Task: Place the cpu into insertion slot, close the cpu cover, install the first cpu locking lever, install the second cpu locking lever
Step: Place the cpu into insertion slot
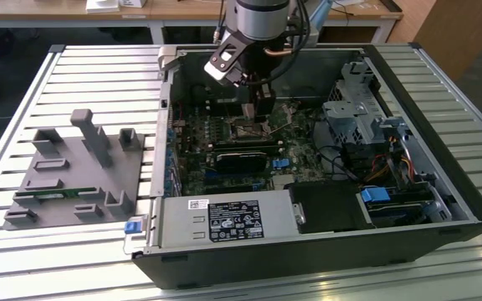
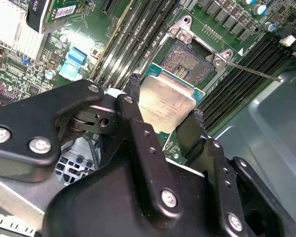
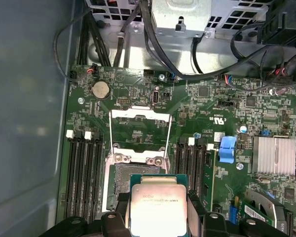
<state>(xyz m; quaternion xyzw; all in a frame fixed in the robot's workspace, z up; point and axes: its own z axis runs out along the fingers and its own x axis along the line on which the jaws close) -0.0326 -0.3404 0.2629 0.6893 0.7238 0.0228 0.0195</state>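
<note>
The cpu [image 3: 159,210] is hanging flat with its two opposite edges clamped in the claw [image 2: 164,101], in the upper middle of the exterior view, close over the insertion slot [image 3: 121,185], whose cpu cover [image 3: 140,113] is lying flipped open, seemingly leaving the socket free for it.

No readable text except "K420" on a card, only illegible fine print on the cpu [image 3: 159,207] and the black label [image 1: 234,224].

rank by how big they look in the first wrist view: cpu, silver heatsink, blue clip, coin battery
1. cpu, but it is closest to the camera
2. silver heatsink
3. blue clip
4. coin battery
</note>
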